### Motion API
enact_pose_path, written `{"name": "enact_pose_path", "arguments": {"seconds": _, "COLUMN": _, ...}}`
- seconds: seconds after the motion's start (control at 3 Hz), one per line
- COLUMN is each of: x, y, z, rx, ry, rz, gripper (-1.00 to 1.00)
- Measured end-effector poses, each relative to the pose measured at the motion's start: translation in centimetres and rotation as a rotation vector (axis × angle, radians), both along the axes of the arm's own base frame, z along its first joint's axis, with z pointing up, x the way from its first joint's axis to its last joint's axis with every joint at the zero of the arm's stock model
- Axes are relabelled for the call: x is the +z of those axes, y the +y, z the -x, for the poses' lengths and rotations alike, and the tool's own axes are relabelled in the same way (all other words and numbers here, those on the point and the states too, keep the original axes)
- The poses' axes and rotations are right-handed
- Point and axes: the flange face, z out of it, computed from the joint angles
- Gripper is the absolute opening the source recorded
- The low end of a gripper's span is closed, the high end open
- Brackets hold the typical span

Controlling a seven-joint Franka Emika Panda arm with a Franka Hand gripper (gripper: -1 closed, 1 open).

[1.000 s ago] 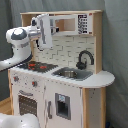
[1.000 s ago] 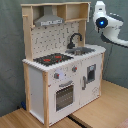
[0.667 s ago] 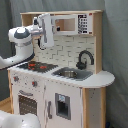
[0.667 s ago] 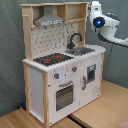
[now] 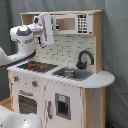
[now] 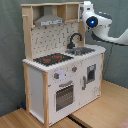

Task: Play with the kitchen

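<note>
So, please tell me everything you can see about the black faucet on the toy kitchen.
The faucet is black, apparently plastic, with a tall spout that arches over like a hook and bends down toward the sink. It stands upright at the back of the light countertop, before the white tiled wall, on the side away from the black-red stovetop. Both exterior views show it. Nothing touches it; the robot arm is higher, near the upper shelf.

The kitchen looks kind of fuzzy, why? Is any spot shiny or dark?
In both exterior views the kitchen looks soft and blurry, with no crisp edges. In the first exterior view the sink glints a little. In the second exterior view a blue light glows on the arm.
</note>
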Motion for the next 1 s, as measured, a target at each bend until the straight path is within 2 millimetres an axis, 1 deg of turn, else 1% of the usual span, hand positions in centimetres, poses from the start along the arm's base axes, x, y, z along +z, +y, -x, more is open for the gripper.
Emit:
{"name": "enact_pose_path", "arguments": {"seconds": 0.33, "x": 0.0, "y": 1.0, "z": -2.0, "rx": 0.033, "ry": 0.014, "rz": 0.021, "gripper": -1.0}}
{"name": "enact_pose_path", "arguments": {"seconds": 0.67, "x": 0.0, "y": 1.6, "z": -3.9, "rx": 0.07, "ry": 0.026, "rz": 0.042, "gripper": -1.0}}
{"name": "enact_pose_path", "arguments": {"seconds": 1.0, "x": 0.3, "y": 3.2, "z": -5.4, "rx": 0.107, "ry": 0.028, "rz": 0.066, "gripper": -1.0}}
